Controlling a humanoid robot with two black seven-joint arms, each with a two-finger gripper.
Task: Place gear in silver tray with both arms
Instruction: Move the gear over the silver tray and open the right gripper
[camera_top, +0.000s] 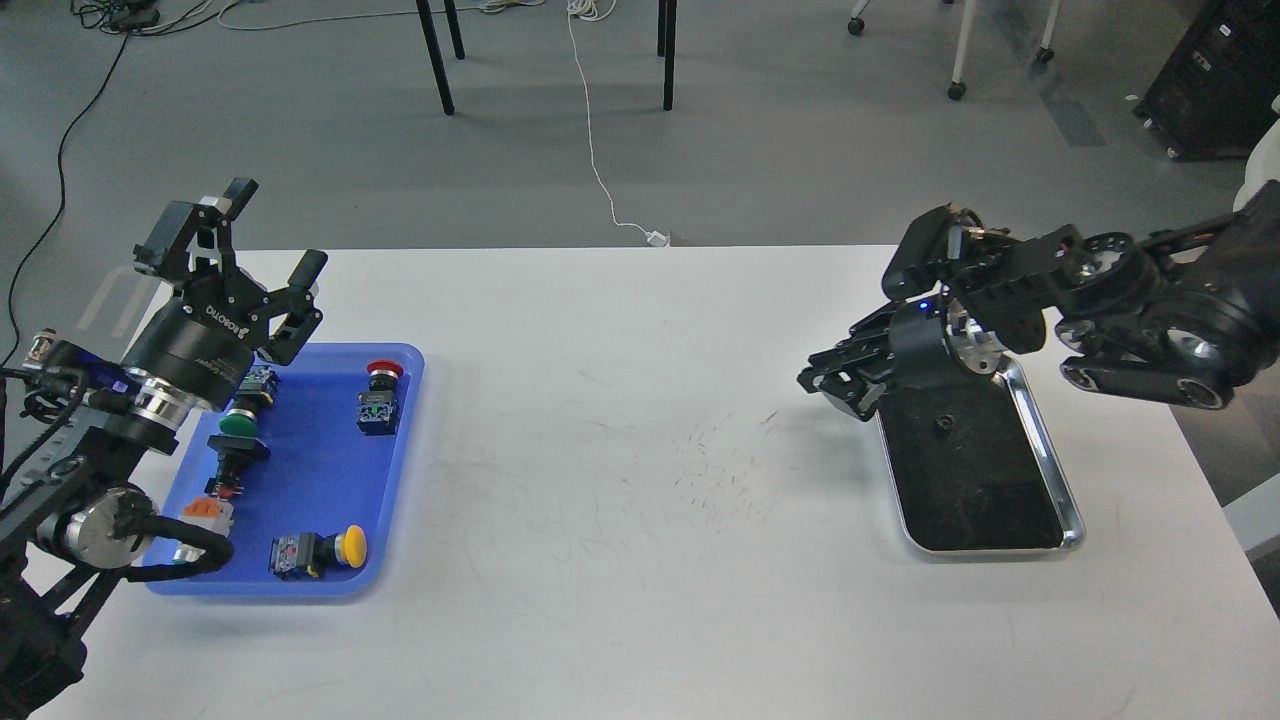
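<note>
The silver tray (1050, 450), with a shiny rim and a black inner surface, lies on the right of the white table. A small dark round piece (940, 424), possibly the gear, lies on its black surface near the far end. My right gripper (832, 385) hangs low at the tray's far left corner, pointing left. It is dark and I cannot tell its fingers apart. My left gripper (275, 232) is open and empty, raised above the far left corner of a blue tray (400, 470).
The blue plastic tray at the left holds several push-button switches: red (381, 395), green (238, 425), yellow (322, 550) and an orange-white part (207, 514). The white table (640, 480) spans the view. Chair legs and cables lie on the floor beyond.
</note>
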